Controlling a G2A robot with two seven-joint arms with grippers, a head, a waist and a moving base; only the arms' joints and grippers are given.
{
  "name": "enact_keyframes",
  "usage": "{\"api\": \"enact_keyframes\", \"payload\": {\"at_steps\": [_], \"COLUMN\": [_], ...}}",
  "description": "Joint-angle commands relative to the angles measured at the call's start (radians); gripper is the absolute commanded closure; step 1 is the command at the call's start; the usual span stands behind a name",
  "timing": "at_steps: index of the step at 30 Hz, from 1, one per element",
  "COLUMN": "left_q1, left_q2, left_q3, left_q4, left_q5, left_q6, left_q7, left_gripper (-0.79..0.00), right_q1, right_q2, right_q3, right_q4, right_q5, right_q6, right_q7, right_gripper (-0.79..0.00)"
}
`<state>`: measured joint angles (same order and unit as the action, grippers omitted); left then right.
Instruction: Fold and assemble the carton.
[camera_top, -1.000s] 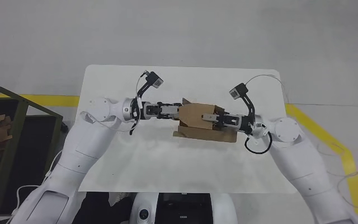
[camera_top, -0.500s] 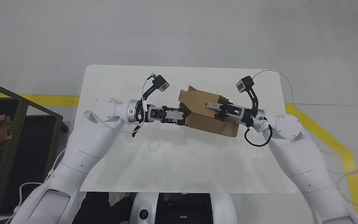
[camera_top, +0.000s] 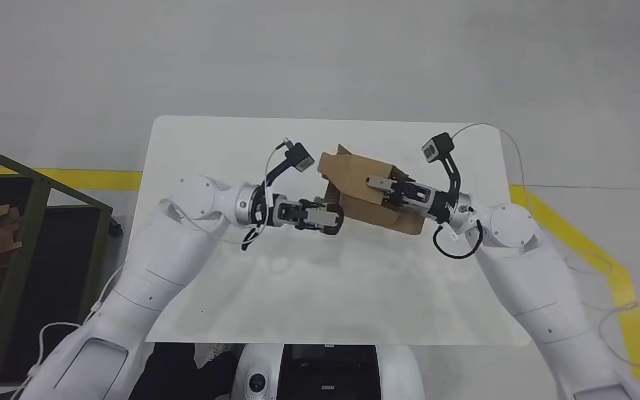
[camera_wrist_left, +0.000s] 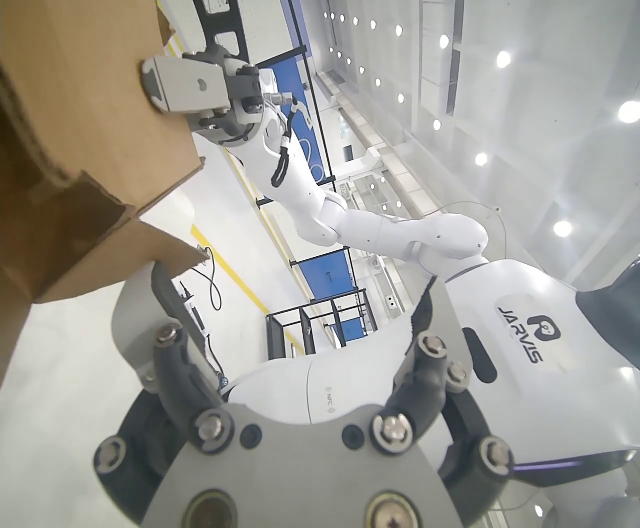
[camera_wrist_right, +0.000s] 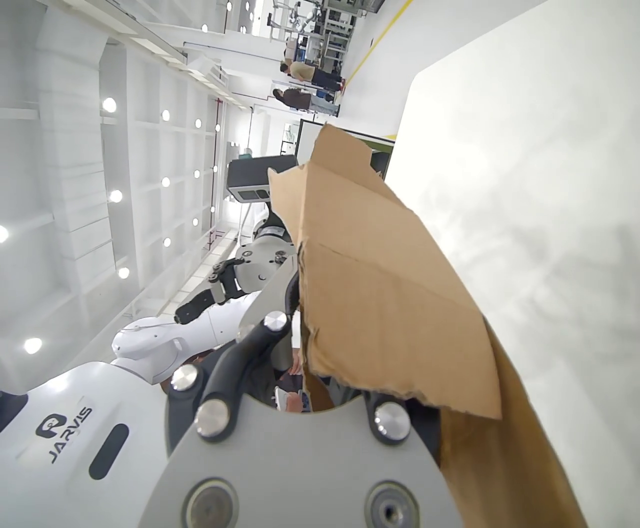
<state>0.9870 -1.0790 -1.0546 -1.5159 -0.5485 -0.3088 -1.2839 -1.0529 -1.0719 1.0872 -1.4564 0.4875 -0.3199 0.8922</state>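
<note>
The brown carton (camera_top: 362, 186) is partly opened and hangs tilted above the middle of the white table. My right gripper (camera_top: 382, 186) is shut on its upper wall; the cardboard (camera_wrist_right: 380, 280) runs between its fingers (camera_wrist_right: 282, 305). The left gripper (camera_top: 328, 218) is open just below the carton's left end. Its fingers (camera_wrist_left: 172, 305) stand wide apart with nothing between them, one of them close under a flap corner of the carton (camera_wrist_left: 75, 150). The right gripper's finger (camera_wrist_left: 180, 92) presses on the carton's outer face in the left wrist view.
The white table (camera_top: 200, 150) has bare surface on all sides of the carton. A dark bin (camera_top: 40, 240) stands on the floor beyond the table's left edge. Yellow floor lines (camera_top: 90, 178) run past both table ends.
The carton has tilted in the air, carried by the right gripper toward the far side. The left gripper has come off the carton's left edge and moved to below it.
</note>
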Motion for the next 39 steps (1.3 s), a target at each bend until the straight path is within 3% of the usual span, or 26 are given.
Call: {"api": "enact_keyframes", "payload": {"at_steps": [1,12,27,39], "left_q1": [-0.006,-0.036,-0.03,0.03], "left_q2": [-0.002,-0.011,-0.011,0.015], "left_q3": [0.008,0.029,0.021,-0.113], "left_q4": [0.01,0.053,0.046,0.067], "left_q5": [0.002,-0.016,-0.018,-0.07], "left_q6": [0.004,0.014,0.013,-0.026], "left_q7": [0.001,-0.007,-0.017,-0.009], "left_gripper": [-0.785,-0.785,-0.785,-0.785], "right_q1": [-0.006,-0.042,-0.046,-0.067], "right_q2": [0.0,-0.003,-0.013,0.002], "right_q3": [0.003,0.003,0.009,0.097], "right_q4": [-0.009,-0.045,-0.031,-0.012], "right_q5": [0.002,-0.013,-0.008,0.032], "right_q6": [-0.002,0.009,0.0,-0.005], "right_q7": [0.003,0.003,-0.019,0.061], "right_gripper": [0.0,0.0,0.0,0.0]}}
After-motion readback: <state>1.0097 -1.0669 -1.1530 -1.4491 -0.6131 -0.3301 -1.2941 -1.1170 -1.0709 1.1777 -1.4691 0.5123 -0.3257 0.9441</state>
